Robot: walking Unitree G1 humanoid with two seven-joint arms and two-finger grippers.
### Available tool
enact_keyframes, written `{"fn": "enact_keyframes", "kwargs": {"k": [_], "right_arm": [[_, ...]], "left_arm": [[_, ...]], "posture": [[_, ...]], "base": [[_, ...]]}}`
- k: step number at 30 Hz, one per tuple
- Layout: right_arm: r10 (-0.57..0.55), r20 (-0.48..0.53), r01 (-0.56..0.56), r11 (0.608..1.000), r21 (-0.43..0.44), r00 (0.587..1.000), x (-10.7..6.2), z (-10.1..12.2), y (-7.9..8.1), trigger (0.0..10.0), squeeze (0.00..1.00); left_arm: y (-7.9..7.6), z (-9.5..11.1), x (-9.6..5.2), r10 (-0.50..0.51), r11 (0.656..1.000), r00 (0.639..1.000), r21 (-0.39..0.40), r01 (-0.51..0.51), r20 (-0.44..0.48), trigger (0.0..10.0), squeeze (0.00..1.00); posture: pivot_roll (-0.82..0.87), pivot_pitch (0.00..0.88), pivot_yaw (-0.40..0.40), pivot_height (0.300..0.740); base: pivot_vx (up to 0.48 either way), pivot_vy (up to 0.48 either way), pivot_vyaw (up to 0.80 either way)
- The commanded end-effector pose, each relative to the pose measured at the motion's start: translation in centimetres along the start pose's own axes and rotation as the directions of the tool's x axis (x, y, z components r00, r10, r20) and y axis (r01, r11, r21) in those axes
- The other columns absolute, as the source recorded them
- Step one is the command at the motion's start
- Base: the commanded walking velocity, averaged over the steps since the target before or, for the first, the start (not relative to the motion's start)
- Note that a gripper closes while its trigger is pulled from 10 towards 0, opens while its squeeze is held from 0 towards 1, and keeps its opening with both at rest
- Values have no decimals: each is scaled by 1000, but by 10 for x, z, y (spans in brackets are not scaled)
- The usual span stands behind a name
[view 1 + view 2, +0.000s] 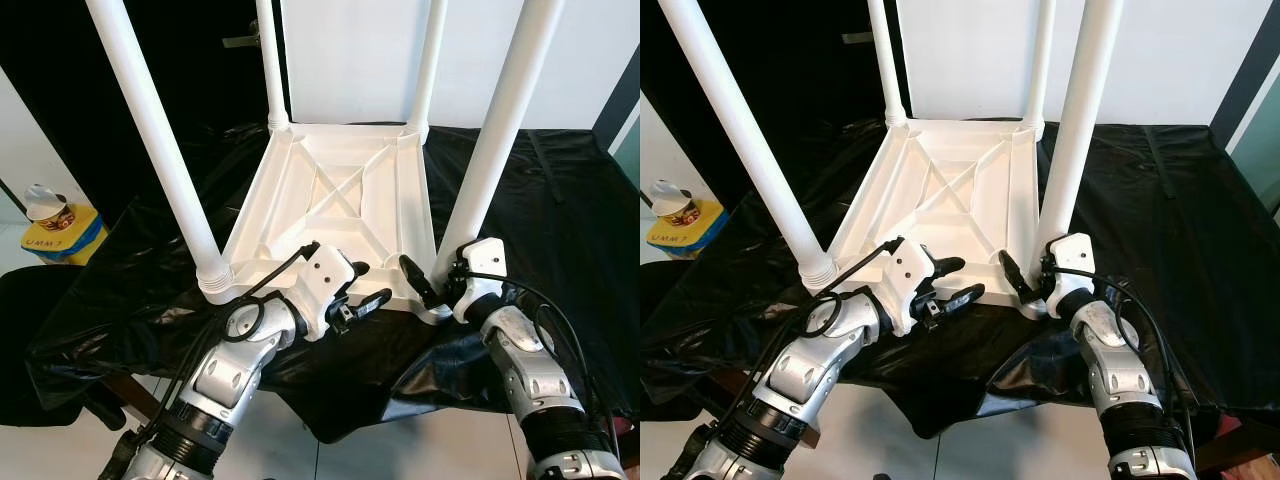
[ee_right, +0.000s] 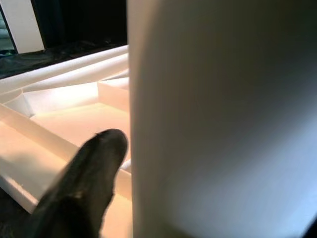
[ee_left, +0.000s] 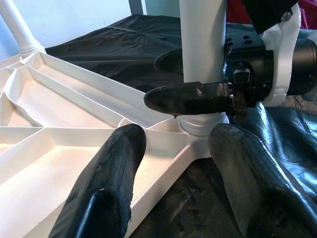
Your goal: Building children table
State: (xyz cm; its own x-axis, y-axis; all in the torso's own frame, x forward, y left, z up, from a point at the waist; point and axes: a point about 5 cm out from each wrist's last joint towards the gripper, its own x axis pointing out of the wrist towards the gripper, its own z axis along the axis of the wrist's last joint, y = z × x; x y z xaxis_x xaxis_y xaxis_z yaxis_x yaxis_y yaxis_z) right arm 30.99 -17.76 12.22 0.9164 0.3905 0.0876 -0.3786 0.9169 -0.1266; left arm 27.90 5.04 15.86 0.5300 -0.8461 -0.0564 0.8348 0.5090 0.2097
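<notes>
The white plastic children table (image 1: 335, 205) lies upside down at the centre of the frame, its ribbed underside facing up, on a desk draped in black sheeting (image 1: 560, 200). 4 white legs stand upright from its corners: near left leg (image 1: 160, 150), near right leg (image 1: 495, 140), far left leg (image 1: 268, 65) and far right leg (image 1: 430, 65). All 4 run out of the top of the frame.

The left hand (image 1: 365, 290) sits at the lower centre of the frame, against the near edge of the tabletop. Its 2 black fingers (image 3: 111, 188) are spread apart; in the left wrist view 1 lies over the white rim and the other over the black sheeting, so they straddle the edge. Whether they press on it cannot be told.

The right hand (image 1: 428, 285) is at the lower right of centre, at the foot of the near right leg. The left wrist view shows 1 finger (image 3: 190, 98) in front of the leg and another behind it, open around the leg just above its socket.

At the left edge of the frame, a yellow box (image 1: 62, 235) carries an opened foil-lidded cup (image 1: 47, 208). A white wall (image 1: 350, 55) stands behind the desk.
</notes>
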Motion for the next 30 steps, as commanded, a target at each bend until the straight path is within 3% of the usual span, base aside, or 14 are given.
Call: {"fn": "enact_keyframes", "kwargs": {"k": [1, 9, 10, 11, 21, 25, 30], "right_arm": [[11, -4, -11, 1000, -6, 1000, 1, -1, 2, 0, 0], [-10, -23, 11, 1000, 13, 1000, -4, -8, -1, 0, 0], [-26, -26, 27, 999, 21, 999, -5, -9, -1, 6510, 0], [-52, -45, 53, 998, 24, 998, -6, -11, 0, 10000, 0], [-222, -86, 228, 971, 72, 971, -3, -10, 6, 10000, 0], [-365, -141, 380, 921, 90, 920, -4, -16, 11, 10000, 0], [-439, -158, 456, 885, 93, 885, -7, -17, 18, 10000, 0]], "left_arm": [[-2, -2, -1, -27, 1000, 1000, 6, 27, -10, 10000, 0], [-2, -2, -1, -26, 1000, 1000, 1, 26, -8, 10000, 0], [-3, -2, -1, -28, 1000, 1000, 1, 28, -8, 10000, 0], [-3, -2, -1, -29, 1000, 1000, 0, 29, -7, 10000, 0], [-3, -2, 0, -25, 1000, 1000, 0, 25, -6, 10000, 0], [-1, -3, -1, -18, 1000, 1000, 2, 18, -10, 10000, 0], [0, -4, -1, -7, 1000, 1000, -3, 7, -9, 10000, 0]], "posture": [[-133, 0, 30, 740], [-140, 0, 28, 740], [-140, 0, 29, 740], [-140, 0, 29, 740], [-135, 0, 23, 740], [-130, 0, 19, 740], [-127, 0, 17, 740]], "base": [[0, 0, 0], [0, 0, 0], [0, 0, 0], [0, 0, 0], [0, 0, 0], [0, 0, 0], [0, 0, 0]]}}
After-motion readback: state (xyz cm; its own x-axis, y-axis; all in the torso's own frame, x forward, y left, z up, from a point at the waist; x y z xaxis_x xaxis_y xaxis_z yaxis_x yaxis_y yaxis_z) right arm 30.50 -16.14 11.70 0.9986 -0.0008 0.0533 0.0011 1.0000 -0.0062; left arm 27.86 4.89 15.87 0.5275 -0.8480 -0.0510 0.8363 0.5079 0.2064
